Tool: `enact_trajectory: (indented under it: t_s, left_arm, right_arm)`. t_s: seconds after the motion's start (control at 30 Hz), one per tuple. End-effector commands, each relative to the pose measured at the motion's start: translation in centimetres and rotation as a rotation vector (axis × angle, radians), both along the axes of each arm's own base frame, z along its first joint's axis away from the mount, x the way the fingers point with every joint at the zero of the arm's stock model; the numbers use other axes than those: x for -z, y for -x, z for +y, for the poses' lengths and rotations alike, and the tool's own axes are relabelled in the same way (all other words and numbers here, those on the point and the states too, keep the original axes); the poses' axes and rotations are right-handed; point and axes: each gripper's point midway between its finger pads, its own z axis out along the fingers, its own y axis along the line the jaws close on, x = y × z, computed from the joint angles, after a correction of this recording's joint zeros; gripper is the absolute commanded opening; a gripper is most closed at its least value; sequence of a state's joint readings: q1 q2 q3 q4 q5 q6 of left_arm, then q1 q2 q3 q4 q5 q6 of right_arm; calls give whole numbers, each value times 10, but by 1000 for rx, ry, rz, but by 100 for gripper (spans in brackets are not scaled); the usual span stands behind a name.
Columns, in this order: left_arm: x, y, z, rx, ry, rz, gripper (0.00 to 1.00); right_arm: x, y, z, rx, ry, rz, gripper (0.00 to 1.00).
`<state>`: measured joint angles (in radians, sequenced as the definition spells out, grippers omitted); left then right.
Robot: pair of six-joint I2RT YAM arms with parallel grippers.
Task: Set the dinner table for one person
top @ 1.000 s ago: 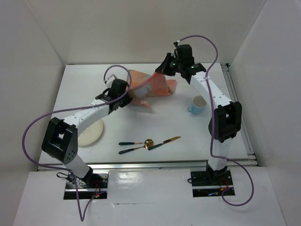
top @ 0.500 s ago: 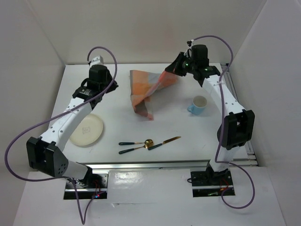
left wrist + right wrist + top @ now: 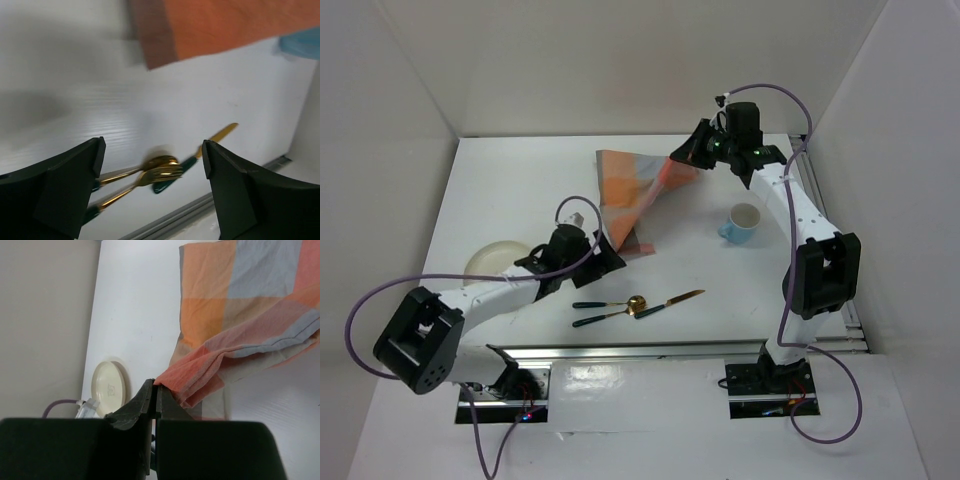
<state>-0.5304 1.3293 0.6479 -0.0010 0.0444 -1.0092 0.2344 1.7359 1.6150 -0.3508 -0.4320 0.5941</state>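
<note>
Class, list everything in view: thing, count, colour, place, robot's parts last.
dinner table: 1, white, beneath everything
checked cloth: 1, orange-blue-brown, far centre
plate: 1, cream, left
mug: 1, light blue, right
spoon: 1, gold, dark handle, near centre
fork: 1, gold, dark handle, beside spoon
knife: 1, gold, dark handle, right of spoon
left end effector: 1, black, open, near cloth's near corner
right end effector: 1, black, shut on checked cloth

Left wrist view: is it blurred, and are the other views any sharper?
Left wrist: motion-smeared, cloth edge and cutlery soft. Right wrist: sharp, the cloth's checks crisp. Top external: sharp, evenly lit, only faint shadows.
</note>
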Motion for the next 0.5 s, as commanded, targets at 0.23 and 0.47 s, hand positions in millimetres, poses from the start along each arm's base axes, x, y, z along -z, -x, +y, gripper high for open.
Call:
enact_trajectory:
  t_s: [0.23, 0.47]
  left_arm:
    - [4, -40, -60, -198, 230, 39, 87]
    - [14, -59, -75, -308, 221, 49, 85]
  right_arm:
    - [-28, -6, 2, -13, -38, -79, 0]
    - [-26, -7, -3, -4, -36, -70, 0]
